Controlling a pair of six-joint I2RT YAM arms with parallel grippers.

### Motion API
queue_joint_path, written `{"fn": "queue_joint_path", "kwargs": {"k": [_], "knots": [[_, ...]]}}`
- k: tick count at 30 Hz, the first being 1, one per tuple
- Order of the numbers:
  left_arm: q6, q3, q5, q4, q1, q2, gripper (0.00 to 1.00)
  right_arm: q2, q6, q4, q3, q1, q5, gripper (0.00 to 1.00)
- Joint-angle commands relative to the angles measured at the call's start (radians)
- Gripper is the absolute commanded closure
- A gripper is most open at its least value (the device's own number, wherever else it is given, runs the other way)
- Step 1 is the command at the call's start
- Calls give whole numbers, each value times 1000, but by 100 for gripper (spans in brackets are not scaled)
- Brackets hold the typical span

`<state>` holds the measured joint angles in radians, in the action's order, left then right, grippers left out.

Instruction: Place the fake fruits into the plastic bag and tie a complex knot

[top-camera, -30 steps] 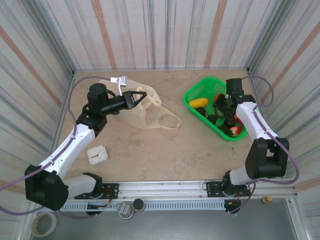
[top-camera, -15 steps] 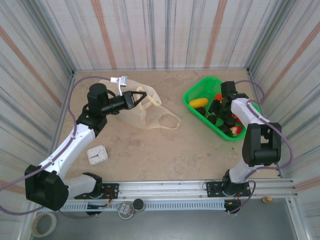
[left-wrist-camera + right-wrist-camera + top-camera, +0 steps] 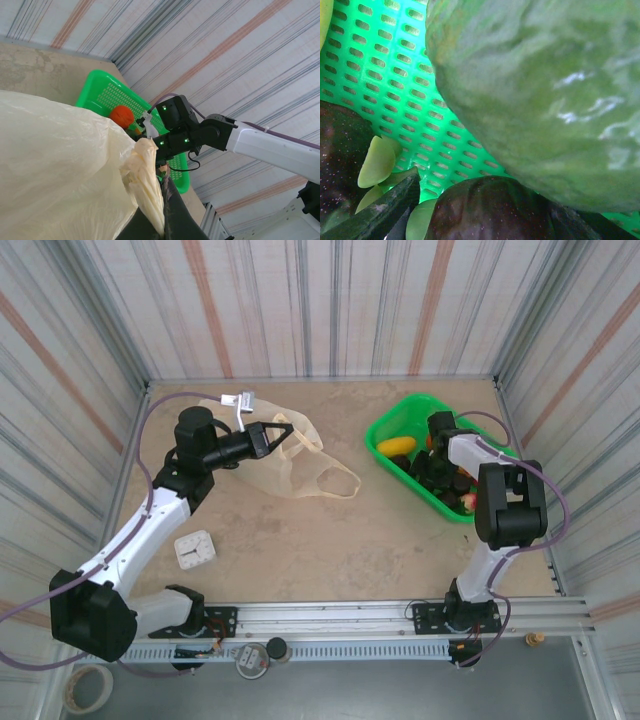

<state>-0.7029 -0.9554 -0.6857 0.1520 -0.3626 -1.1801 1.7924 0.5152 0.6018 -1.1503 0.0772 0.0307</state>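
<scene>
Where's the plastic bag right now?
In the top view the plastic bag lies on the table left of centre, well left of the green basket, with its handle pinched in the shut left hand.

Plastic bag [image 3: 300, 476], thin, translucent cream-yellow, is lying crumpled and slack on the tabletop [image 3: 330, 540] left of centre, one loop handle [image 3: 342, 483] trailing out to the right. Its top edge is being pinched into a twisted strip [image 3: 147, 185] by the clamped left claw [image 3: 286, 433]. Fake fruits [image 3: 466, 502] are sitting in the green basket [image 3: 400, 418], well apart from the bag: a yellow one [image 3: 397, 445] and an orange one [image 3: 121, 115] among them. Right wrist view: a large glossy green fruit [image 3: 545, 90] is pressing against a dark purple fruit [image 3: 490, 210] on the perforated floor.
</scene>
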Motion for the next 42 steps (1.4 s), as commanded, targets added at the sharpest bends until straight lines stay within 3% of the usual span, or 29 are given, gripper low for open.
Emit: {"fn": "queue_joint_path", "kwargs": {"k": [1,14,20,25,31,42], "knots": [[25,-22,7,-3,-2,7,100,-60,9,15,-7,-4,-17,57],[20,-22,1,3,-2,4,100,-251,14,61,-39,-42,42,59],[26,-23,2,-1,-3,10,100,-371,28,-56,10,-35,227,57],[23,-23,2,0,0,10,100,-417,33,-130,17,75,340,58],[19,-23,-12,10,1,17,100,-292,103,-228,23,281,346,59],[7,-21,-10,18,-1,28,100,127,575,-648,-135,511,419,57]]}}
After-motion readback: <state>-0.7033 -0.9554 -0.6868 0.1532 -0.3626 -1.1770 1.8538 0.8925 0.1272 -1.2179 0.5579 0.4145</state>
